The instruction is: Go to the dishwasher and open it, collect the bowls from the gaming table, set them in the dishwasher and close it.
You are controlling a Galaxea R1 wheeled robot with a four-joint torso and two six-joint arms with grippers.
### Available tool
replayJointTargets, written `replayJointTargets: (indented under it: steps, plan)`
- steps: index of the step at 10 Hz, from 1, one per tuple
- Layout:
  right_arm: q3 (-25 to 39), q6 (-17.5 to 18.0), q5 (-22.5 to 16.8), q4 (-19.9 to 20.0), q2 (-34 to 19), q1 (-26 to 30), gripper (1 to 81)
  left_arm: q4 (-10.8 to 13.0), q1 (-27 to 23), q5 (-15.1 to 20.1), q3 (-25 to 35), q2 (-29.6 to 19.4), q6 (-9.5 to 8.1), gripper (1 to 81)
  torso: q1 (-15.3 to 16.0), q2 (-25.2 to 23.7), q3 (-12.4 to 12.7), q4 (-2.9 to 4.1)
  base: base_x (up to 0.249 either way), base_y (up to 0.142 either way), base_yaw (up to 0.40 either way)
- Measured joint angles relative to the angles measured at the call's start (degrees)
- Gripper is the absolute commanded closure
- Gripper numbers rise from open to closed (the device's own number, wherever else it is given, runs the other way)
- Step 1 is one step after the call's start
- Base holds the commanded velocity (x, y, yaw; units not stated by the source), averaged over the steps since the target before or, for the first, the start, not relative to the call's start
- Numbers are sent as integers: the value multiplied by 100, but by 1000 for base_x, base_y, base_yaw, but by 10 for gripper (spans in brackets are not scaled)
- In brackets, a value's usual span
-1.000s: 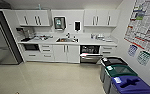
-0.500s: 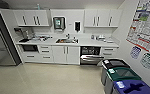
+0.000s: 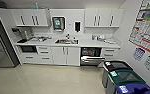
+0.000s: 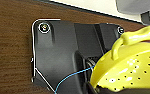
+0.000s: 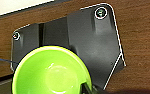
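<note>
I'm looking down and ahead at a kitchenette wall where the dishwasher (image 3: pixel 91 56) sits under the white countertop (image 3: pixel 91 44) with its steel door tipped part-way open and the dark inside showing above it. To its left I see white cabinet doors (image 3: pixel 66 55) below a sink (image 3: pixel 66 41), then drawers (image 3: pixel 43 51) and a dark built-in appliance (image 3: pixel 28 49), with upper cabinets (image 3: pixel 28 17), a paper towel dispenser (image 3: pixel 58 23) and a soap dispenser (image 3: pixel 77 26) on the wall above. Nearer me, at the right, lidded waste bins (image 3: pixel 123 77) stand in a row along a wall hung with posters (image 3: pixel 147 27).
</note>
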Motion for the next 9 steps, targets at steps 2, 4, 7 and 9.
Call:
replayJointTargets:
  steps: [2, 4, 7, 9]
  plan:
    - [0, 0, -2, 0, 0, 0, 811, 0, -2, -2, 0, 2, 0, 811, -1, 0, 0, 0, 142, 0, 0]
    - [0, 0, 2, 0, 0, 2, 811, 0, -5, -5, 0, 2, 0, 811, 0, 0, 0, 0, 136, 0, 0]
    - [0, 0, -2, 0, -2, -17, 811, 0, 0, -2, 1, 2, 0, 811, -1, 0, 0, 0, 132, 0, 0]
    - [0, 0, 0, 0, -2, -16, 811, 0, -2, -5, 1, 5, 0, 811, 0, 0, 0, 0, 132, 0, 0]
